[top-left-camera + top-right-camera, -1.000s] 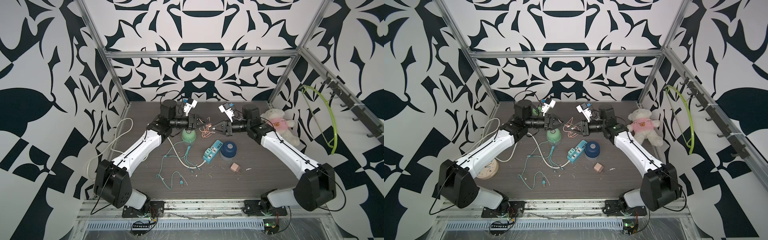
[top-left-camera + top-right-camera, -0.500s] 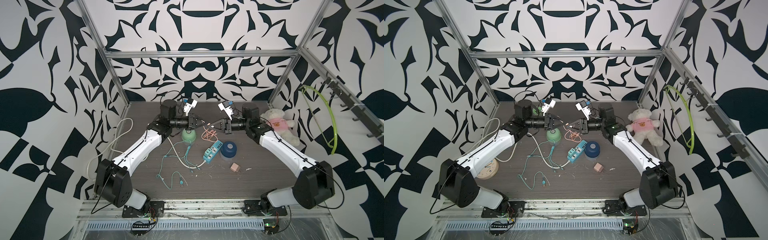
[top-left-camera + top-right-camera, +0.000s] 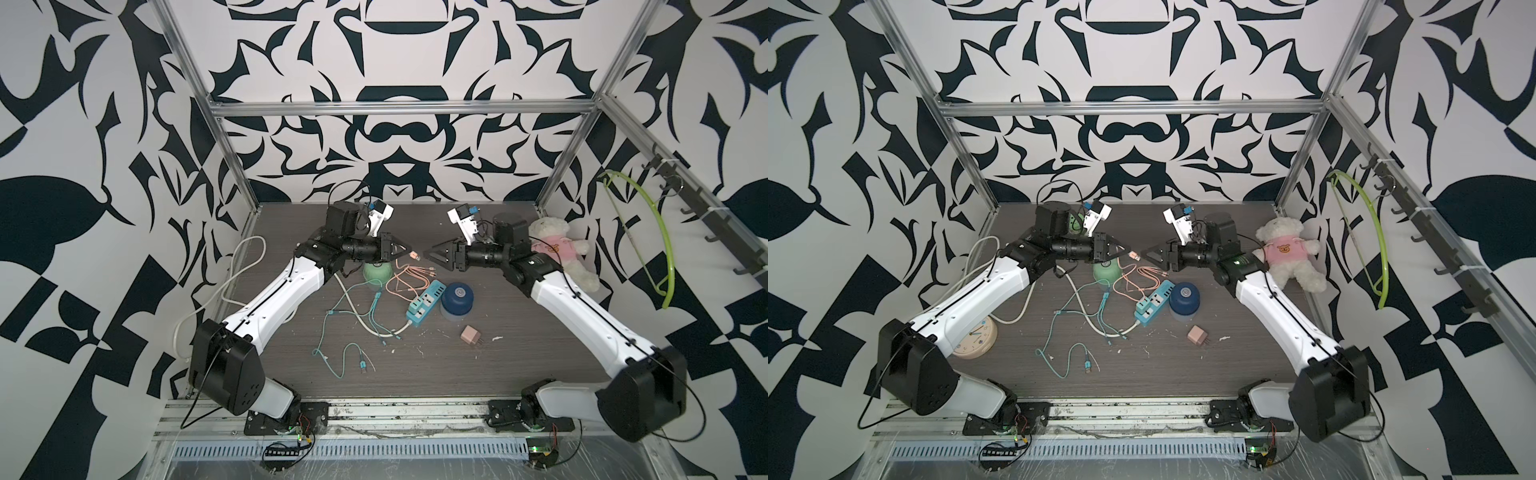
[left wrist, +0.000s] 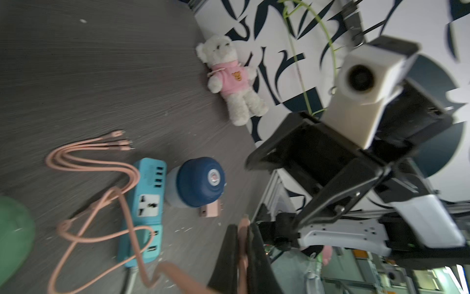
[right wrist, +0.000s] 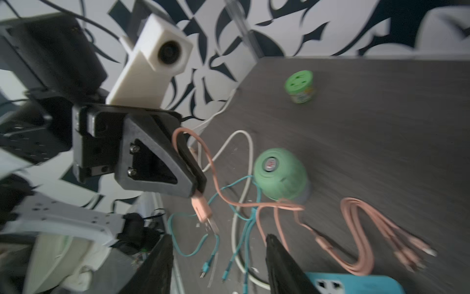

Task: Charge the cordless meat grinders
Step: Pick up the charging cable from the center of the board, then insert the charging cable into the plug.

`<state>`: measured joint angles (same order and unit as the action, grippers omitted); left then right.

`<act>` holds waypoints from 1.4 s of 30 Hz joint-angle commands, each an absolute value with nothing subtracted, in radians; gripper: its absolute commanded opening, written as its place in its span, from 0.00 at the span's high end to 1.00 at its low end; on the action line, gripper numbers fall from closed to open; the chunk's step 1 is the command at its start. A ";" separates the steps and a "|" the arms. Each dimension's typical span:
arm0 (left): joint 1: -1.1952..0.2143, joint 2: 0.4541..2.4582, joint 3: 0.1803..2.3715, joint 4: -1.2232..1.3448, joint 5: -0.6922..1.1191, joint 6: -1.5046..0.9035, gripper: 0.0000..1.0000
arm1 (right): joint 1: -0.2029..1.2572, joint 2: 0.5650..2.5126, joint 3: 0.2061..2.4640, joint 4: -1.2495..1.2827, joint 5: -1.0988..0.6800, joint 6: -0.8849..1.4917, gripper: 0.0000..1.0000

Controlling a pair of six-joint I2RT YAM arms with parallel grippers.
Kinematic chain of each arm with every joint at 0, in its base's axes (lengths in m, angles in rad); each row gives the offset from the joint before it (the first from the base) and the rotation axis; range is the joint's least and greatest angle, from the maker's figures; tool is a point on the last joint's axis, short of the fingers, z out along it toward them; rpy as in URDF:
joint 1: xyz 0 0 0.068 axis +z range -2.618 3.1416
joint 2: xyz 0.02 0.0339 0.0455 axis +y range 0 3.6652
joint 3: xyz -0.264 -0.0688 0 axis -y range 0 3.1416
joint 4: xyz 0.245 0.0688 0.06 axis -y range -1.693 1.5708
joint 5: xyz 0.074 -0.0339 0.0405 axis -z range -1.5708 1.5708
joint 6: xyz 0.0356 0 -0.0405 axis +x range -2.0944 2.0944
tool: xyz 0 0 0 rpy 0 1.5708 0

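**Mint green grinder** (image 3: 377,272): upright on the counter (image 3: 519,357), about mid-width and nearer the far edge than the near one. It is partly covered by the left arm's wrist in both top views.

**Dark blue grinder** (image 3: 457,298): upright near the counter's centre, just beside the blue power strip (image 3: 423,302), on the strip's side toward the right edge.

**Left pincer** (image 3: 404,252): closed on the pink cable (image 5: 201,210) just behind its USB plug. The plug sticks out past the tips, clear of the counter. The rest of the cable loops on the counter between the two grinders.

**Right pincer** (image 3: 428,254): jaws apart with nothing between them. The tips face the plug, just short of it.

**Pink adapter** (image 3: 471,334): lies near the blue grinder, toward the near edge.

**Teddy bear** (image 3: 557,249): lies against the right edge, near the far right corner.
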<state>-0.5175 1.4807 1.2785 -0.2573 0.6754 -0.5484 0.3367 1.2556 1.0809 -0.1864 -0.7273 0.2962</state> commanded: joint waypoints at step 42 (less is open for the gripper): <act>-0.893 1.683 1.521 -0.975 -0.264 -1.415 1.00 | 0.331 1.056 1.017 -0.643 -0.100 0.325 0.76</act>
